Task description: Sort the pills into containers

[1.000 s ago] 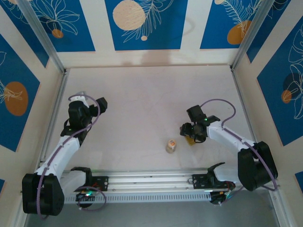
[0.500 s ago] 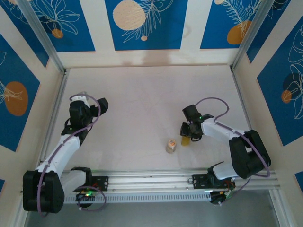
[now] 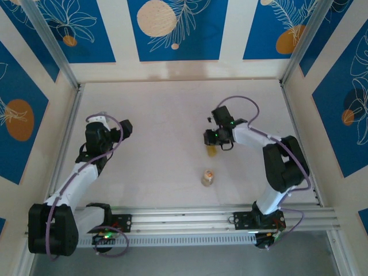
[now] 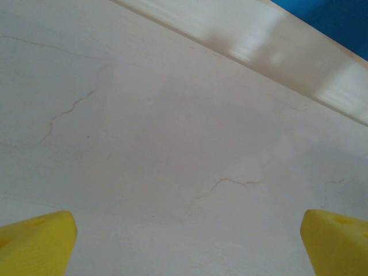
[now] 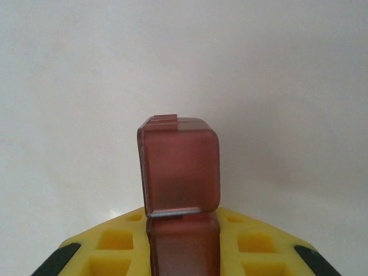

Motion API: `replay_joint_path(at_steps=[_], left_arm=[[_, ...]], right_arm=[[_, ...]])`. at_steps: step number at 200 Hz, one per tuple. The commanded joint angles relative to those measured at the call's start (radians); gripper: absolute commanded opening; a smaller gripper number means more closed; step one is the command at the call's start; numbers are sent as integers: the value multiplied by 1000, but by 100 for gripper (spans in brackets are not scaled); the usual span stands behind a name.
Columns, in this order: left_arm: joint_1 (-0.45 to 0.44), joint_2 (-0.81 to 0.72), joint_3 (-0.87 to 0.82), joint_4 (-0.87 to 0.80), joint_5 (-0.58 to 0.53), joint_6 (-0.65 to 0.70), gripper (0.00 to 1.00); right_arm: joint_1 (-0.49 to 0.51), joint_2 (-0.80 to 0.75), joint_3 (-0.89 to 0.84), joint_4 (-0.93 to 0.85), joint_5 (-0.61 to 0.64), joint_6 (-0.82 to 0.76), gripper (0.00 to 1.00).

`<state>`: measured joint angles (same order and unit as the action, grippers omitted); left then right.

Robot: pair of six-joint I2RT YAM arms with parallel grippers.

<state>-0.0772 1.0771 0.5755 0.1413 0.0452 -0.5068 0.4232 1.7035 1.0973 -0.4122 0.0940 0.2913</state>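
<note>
Over pale table (image 3: 172, 109), right claw (image 3: 211, 145) clamps container (image 5: 180, 168).

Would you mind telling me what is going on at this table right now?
The right gripper is shut on the small pill container, whose dark red cell sticks out between its yellow fingers, over the middle of the table. The left gripper hangs open over bare table on the left side, holding nothing. A small clear vial stands by itself nearer the arm bases, apart from both grippers.
</note>
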Motion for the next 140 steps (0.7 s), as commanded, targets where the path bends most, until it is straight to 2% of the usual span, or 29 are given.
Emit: replay_joint_path(at_steps=[1, 15, 29, 42, 69, 87, 101, 111, 127, 140], left_arm=[[-9, 23, 14, 52, 40, 9, 100], [-9, 49, 14, 101, 126, 38, 100], [-12, 87, 19, 183, 250, 70, 100], [-17, 144, 4, 334, 378, 86, 100], [-47, 288, 2, 630, 637, 118, 100], [-94, 378, -2, 816, 806, 178, 93], [-132, 446, -34, 1071, 948, 232, 88], [-143, 510, -47, 1251, 1025, 212, 86], [-161, 564, -4, 1245, 1107, 205, 78], [-174, 601, 17, 1264, 1126, 181, 69]], right_arm=[[37, 52, 134, -49, -111, -225, 18], [32, 70, 208, -82, -176, -300, 18], [23, 82, 281, -142, -302, -404, 19], [16, 94, 336, -201, -427, -519, 20], [10, 99, 381, -243, -511, -749, 20], [9, 100, 410, -335, -600, -937, 19], [4, 124, 478, -453, -643, -1016, 19], [-1, 155, 544, -545, -659, -1038, 19], [0, 200, 620, -665, -655, -1075, 20], [10, 212, 634, -699, -620, -1094, 20]])
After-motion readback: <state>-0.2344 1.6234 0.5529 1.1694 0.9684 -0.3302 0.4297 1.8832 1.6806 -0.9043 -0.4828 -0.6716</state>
